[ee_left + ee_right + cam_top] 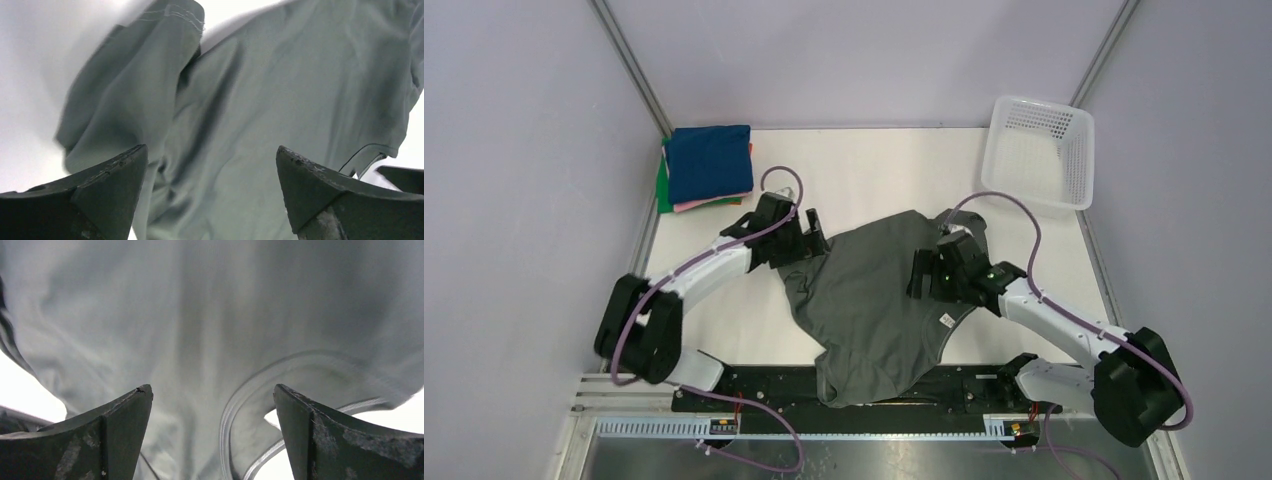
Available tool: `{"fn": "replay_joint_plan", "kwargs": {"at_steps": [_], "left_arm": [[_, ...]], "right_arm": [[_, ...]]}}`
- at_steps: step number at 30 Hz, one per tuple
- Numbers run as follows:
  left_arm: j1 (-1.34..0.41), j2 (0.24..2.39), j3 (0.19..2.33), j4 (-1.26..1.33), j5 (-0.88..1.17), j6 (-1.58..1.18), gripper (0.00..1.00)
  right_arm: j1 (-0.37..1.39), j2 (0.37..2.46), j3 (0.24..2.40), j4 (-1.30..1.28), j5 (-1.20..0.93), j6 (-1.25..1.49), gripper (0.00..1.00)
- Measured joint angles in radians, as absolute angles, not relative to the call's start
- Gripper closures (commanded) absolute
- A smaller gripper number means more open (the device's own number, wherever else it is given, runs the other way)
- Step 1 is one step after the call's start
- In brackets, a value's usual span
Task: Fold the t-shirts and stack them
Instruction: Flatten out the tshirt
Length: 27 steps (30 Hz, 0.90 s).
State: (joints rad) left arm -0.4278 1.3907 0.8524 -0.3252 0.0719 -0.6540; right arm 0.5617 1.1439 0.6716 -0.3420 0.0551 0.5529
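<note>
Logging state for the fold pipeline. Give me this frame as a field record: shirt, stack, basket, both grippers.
shirt in work: dark grey t-shirt, unfolded, spread mid-table, a sleeve hanging over the near edge
done pile: folded t-shirt stack, far left corner, navy on top; pink, orange and green edges beneath
container: white mesh basket, far right corner
left gripper: open, at the shirt's left edge by the hem
right gripper: open, above the shirt near its collar
fold status: not yet begun

There is one unfolded grey-green t-shirt (874,300), four folded t-shirts (709,165) in one stack at far left, one white basket (1036,152) at far right, one left gripper (210,150), one right gripper (212,387).
</note>
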Motion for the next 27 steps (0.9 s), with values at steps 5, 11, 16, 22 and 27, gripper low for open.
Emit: {"fn": "replay_joint_plan", "kwargs": {"at_steps": [5, 11, 16, 22, 27], "left_arm": [[-0.433, 1.571, 0.894, -0.262, 0.160, -0.651, 0.01], [-0.428, 1.647, 0.920, -0.227, 0.175, -0.656, 0.01], [-0.426, 1.592, 0.840, -0.183, 0.154, -0.678, 0.01], [-0.458, 1.412, 0.656, -0.148, 0.159, -0.757, 0.01], [-0.588, 1.256, 0.577, -0.242, 0.157, -0.808, 0.01]], "right_arm": [[0.608, 1.148, 0.535, -0.305, -0.054, 0.633, 0.01], [0.587, 1.335, 0.627, -0.274, -0.048, 0.657, 0.01], [0.472, 1.589, 0.847, -0.256, -0.110, 0.661, 0.01], [0.344, 1.870, 1.179, -0.293, -0.144, 0.652, 0.00], [0.294, 2.068, 1.486, -0.399, -0.125, 0.598, 0.00]]}}
